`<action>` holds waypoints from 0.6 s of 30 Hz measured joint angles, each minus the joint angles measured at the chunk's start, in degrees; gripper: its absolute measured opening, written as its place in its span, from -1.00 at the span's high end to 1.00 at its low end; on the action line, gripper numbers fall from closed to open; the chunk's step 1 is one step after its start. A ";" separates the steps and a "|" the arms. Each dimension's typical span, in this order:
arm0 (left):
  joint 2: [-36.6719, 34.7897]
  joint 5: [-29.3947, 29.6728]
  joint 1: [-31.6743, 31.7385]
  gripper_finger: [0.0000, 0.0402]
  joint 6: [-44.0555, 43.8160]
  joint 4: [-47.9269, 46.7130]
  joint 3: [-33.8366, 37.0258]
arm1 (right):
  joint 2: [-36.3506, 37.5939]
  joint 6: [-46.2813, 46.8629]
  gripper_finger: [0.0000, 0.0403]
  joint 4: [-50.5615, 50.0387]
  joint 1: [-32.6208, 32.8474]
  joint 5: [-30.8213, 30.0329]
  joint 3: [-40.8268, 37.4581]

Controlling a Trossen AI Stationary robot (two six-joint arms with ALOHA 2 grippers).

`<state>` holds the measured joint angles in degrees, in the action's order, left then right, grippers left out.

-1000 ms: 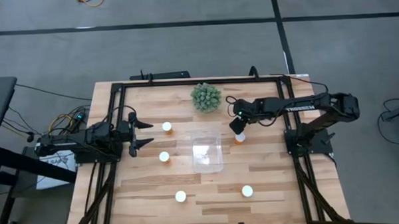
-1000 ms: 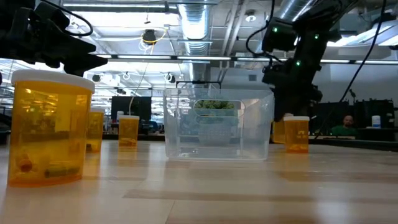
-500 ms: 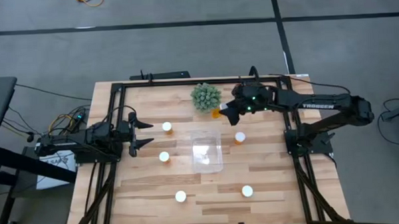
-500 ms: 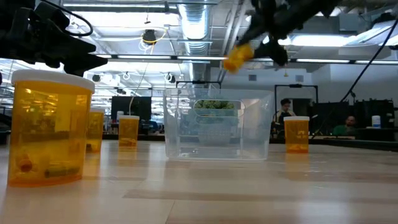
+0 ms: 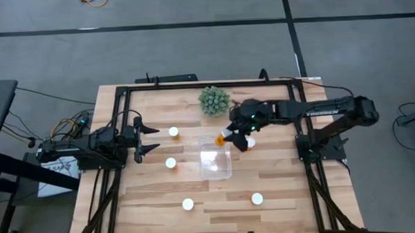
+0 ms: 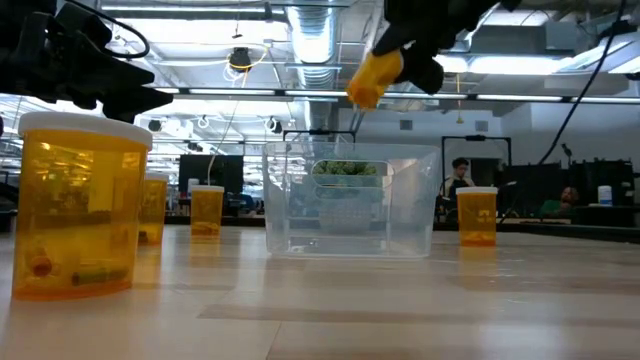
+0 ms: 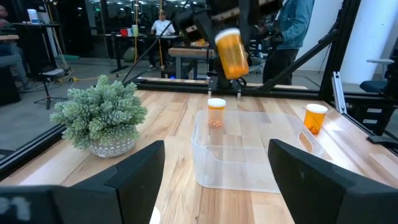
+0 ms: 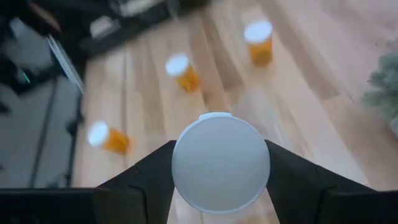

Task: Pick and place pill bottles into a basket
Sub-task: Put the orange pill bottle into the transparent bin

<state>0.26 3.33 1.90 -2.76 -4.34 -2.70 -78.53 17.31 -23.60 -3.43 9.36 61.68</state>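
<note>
My right gripper (image 5: 230, 136) is shut on one orange pill bottle (image 5: 221, 139), high above the far right corner of the clear basket (image 5: 227, 172); the bottle also shows in the low view (image 6: 375, 78) and in the left wrist view (image 7: 231, 53). Other pill bottles stand upright on the table: two left of the basket (image 5: 173, 132) (image 5: 170, 163), two toward the near edge (image 5: 188, 204) (image 5: 257, 198), and one right of the basket (image 6: 477, 215), partly hidden under the arm in the high view. My left gripper (image 5: 149, 138) is open and empty at the table's left. My right gripper pinches the bottle between its two fingers (image 8: 152, 177) at the cap end; the white cap (image 8: 221, 163) faces back toward the wrist. The fingers slant down from the table's right. The orange body (image 5: 219, 139) sticks out past the fingertips, tilted and lifted clear above the basket.
A green spiky plant ball (image 5: 214, 100) stands just beyond the basket's far edge, close to my right arm. A black frame (image 5: 192, 84) runs around the table. People stand in the room behind the table (image 7: 292, 31).
My right gripper has lifted one bottle clear of the table right of the basket, leaving its neighbour standing. It rose toward the far edge beside the plant, then came back toward the near and left, over the basket's far right corner. The bottle has tipped from upright to tilted.
</note>
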 joint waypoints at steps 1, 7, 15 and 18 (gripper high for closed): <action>0.01 0.00 0.01 -0.38 0.00 0.00 0.00 | -0.98 -1.21 0.00 -0.59 0.51 -0.75 0.37; -0.01 0.01 0.01 -0.38 0.00 0.00 0.00 | -5.23 -6.25 0.00 -2.90 1.98 -4.48 1.61; 0.00 0.02 0.00 -0.38 0.00 0.00 0.00 | -9.14 -10.04 0.00 -3.21 1.85 -6.69 1.68; -0.01 0.04 -0.01 -0.38 0.00 0.00 0.00 | -11.30 -11.24 0.03 -2.99 1.87 -6.46 1.61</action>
<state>0.26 3.38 1.89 -2.76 -4.34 -2.70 -89.83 6.07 -26.59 -1.56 2.90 63.28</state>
